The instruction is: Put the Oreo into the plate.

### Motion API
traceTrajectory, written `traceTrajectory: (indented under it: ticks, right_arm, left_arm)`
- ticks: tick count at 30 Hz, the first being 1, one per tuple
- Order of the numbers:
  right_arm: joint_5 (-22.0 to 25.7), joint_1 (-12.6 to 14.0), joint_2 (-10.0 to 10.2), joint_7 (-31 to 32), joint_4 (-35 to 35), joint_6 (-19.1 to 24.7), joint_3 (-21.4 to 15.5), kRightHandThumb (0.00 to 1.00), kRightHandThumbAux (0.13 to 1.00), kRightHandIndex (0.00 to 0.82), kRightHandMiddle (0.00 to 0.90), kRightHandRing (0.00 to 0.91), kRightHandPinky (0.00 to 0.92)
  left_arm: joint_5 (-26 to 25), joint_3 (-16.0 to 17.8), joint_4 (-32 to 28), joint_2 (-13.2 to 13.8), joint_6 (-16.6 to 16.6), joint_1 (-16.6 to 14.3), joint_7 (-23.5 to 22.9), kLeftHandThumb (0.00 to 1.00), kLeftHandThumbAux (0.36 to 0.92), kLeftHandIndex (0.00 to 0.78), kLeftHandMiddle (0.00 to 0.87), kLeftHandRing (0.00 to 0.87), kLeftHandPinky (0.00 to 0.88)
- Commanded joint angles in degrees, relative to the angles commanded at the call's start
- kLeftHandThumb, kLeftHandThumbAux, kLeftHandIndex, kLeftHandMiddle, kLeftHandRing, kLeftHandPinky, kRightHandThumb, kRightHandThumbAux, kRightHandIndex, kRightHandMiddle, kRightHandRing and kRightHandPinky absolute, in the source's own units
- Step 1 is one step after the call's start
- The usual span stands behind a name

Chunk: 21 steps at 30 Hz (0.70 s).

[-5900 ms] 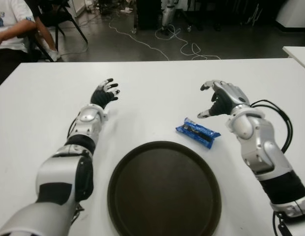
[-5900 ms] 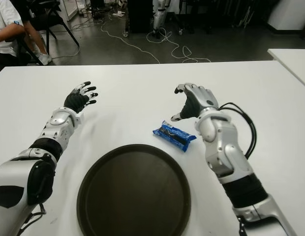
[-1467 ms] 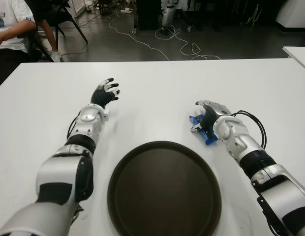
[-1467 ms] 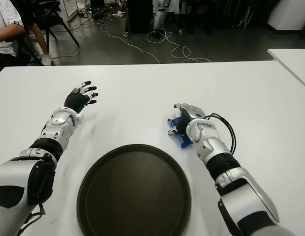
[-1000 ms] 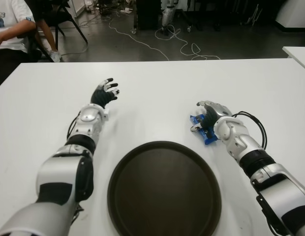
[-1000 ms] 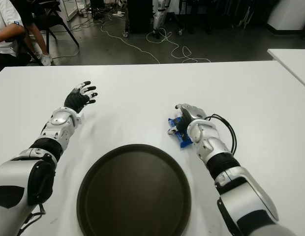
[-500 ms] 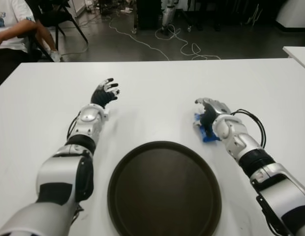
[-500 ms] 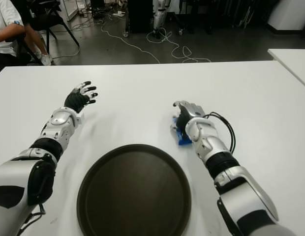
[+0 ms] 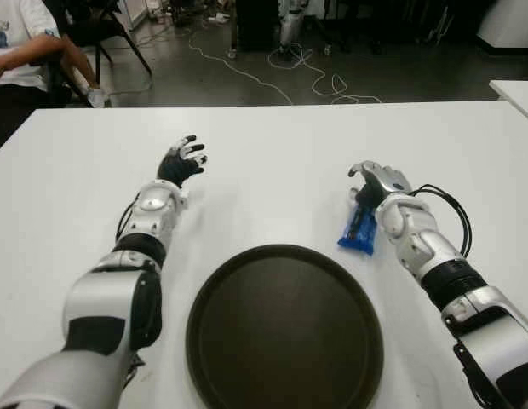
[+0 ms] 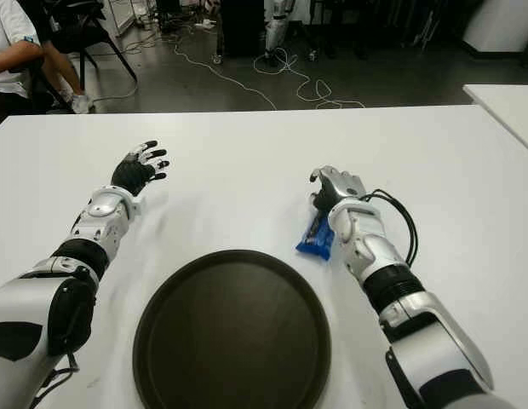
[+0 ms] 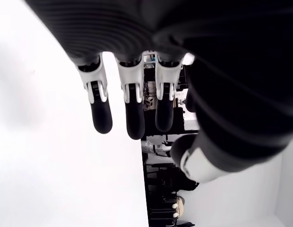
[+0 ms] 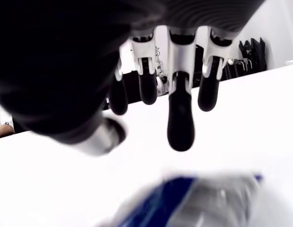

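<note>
- My right hand (image 9: 376, 182) shows in the right half of the left eye view, over the white desk (image 9: 272, 153), its fingers loosely extended and gripping nothing.
- In my right wrist view those fingers (image 12: 179, 124) hang apart above the packet, with bare desk showing between them and the wrapper.
- The Oreo (image 9: 359, 228) is a blue packet lying on the desk just below and left of my right hand in the eye view, right of centre in the frame.
- It sits close against my right wrist; I cannot tell whether the two touch.
- The packet lies just outside the upper right rim of the plate (image 9: 215, 281), near it but not on it.
- The plate is a round dark tray in the lower middle of the frame, on the desk between my two forearms.
- I cannot read any writing on the wrapper; in the wrist view the Oreo (image 12: 193, 203) is only a blue and pale blur.
- My left hand (image 9: 182, 159) shows in the upper left part of the frame, well apart from the plate and the packet, fingers spread and holding nothing.
- At the top left corner a person (image 9: 17, 43) in a white shirt sits beyond the desk edge.
</note>
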Motion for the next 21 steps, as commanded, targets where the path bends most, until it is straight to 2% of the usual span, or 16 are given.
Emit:
traceTrajectory:
  ticks: [7, 12, 21]
  right_arm:
    - [-0.18, -0.23, -0.31, 0.34, 0.41, -0.42, 0.54, 0.695, 0.722, 0.427, 0.63, 0.626, 0.622]
    - [-1.02, -0.75, -1.39, 2.06, 0.76, -1.5, 1.94, 0.693, 0.727, 0.425, 0.623, 0.619, 0.615]
    - [-0.9, -0.97, -1.73, 2.94, 0.66, -1.5, 2.61, 0.691, 0.732, 0.42, 0.546, 0.524, 0.531]
  left_arm:
    - [0.03, -0.03, 0.01, 0.04, 0.19, -0.05, 0.02, 0.0, 0.766, 0.099, 0.175, 0.184, 0.205]
    - [0.11, -0.11, 0.04, 0.12, 0.19, -0.02, -0.1, 0.0, 0.761, 0.099, 0.171, 0.174, 0.187]
    - [0.13, -0.11, 0.06, 0.16, 0.17, -0.03, -0.06, 0.0, 0.771, 0.112, 0.184, 0.19, 0.206]
